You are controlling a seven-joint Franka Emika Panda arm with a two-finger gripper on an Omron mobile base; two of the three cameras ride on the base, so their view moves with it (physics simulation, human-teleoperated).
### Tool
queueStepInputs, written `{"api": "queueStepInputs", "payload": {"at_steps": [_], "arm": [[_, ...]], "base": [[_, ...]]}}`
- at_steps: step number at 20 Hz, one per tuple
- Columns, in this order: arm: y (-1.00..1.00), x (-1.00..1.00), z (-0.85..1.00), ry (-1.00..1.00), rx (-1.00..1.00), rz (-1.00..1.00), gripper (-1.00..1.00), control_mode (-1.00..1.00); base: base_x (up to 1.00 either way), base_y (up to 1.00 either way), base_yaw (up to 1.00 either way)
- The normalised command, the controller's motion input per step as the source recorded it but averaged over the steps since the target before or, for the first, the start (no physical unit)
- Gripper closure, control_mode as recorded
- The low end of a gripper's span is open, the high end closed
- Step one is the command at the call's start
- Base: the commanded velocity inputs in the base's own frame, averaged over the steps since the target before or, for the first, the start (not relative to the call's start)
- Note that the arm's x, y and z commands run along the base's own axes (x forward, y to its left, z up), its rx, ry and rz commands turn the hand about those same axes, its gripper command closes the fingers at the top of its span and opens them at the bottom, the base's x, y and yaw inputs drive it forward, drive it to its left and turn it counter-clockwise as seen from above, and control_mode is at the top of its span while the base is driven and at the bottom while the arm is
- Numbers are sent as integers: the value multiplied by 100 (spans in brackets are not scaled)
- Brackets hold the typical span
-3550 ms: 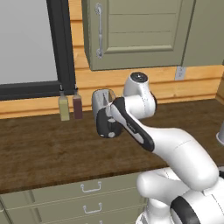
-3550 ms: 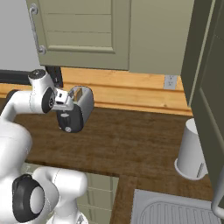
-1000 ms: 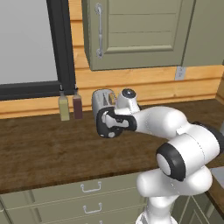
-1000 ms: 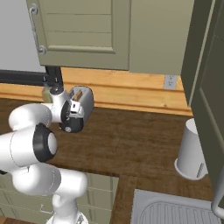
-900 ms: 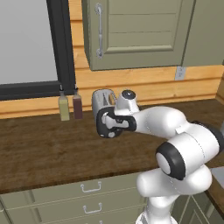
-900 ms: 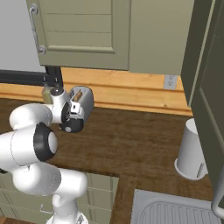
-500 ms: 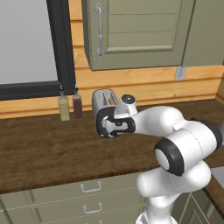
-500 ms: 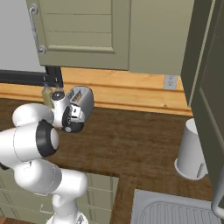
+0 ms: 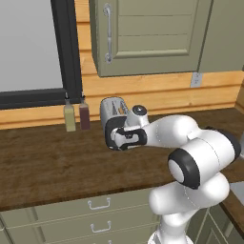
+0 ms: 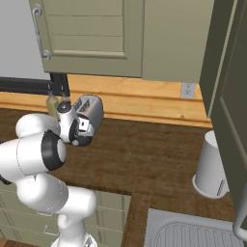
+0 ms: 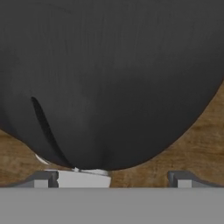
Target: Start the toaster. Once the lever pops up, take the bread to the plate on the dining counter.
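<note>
The toaster point(image 9: 113, 110) sits at the back of the worktop point(image 9: 47, 157), beside two bottles point(image 9: 76, 116). The gripper point(image 9: 125, 138) is pressed up to its black end panel point(image 11: 109, 78), jaws spread wide, holding nothing. To start it well, I'd say push the lever point(image 11: 83, 177) straight down until it latches.
</note>
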Motion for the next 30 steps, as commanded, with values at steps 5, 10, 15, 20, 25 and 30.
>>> {"api": "queueStepInputs", "payload": {"at_steps": [5, 10, 15, 20, 25, 30], "arm": [[-1, 0, 0, -1, 0, 0, -100, -100], [0, -1, 23, -12, 0, 0, -100, -100], [-1, -1, 62, -11, 1, 0, -100, -100], [-7, 0, 58, -14, 1, 0, -100, -100], [-16, 0, 46, -21, 2, 0, -100, -100], [2, 0, 34, -19, 1, -1, -100, -100]], "base": [[0, 0, 0], [0, 0, 0], [0, 0, 0], [0, 0, 0], [0, 0, 0], [0, 0, 0]]}}
